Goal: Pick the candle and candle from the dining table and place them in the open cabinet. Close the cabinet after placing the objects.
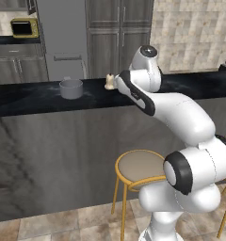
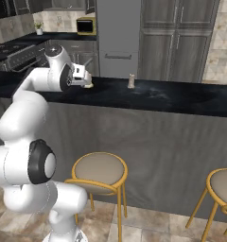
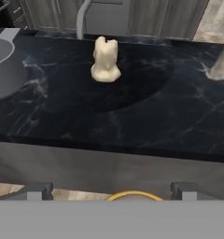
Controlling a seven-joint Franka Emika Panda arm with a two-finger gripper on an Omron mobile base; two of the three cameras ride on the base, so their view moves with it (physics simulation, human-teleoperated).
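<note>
One cream lumpy candle (image 3: 105, 60) stands upright on the black marbled dining table (image 3: 132, 112), a little back from its front edge. It also shows in the left base view, candle (image 1: 108, 82), beside my wrist. A second candle (image 2: 131, 81) stands further right on the table, at the right edge of the hand view (image 3: 221, 65). My gripper (image 3: 112, 191) is open and empty, its fingertips (image 3: 39, 190) wide apart, held in front of the table's edge and facing the first candle. From the right, the gripper (image 2: 88, 80) is close to that candle. A grey wall cabinet (image 1: 11, 4) is cut off by the top left edge.
A round grey pot (image 1: 71, 88) sits on the table left of the candle. Yellow-legged stools (image 1: 139, 168) stand in front of the table under my arm. A yellow microwave (image 1: 24, 28) and tall grey cabinets (image 1: 117, 37) line the back wall.
</note>
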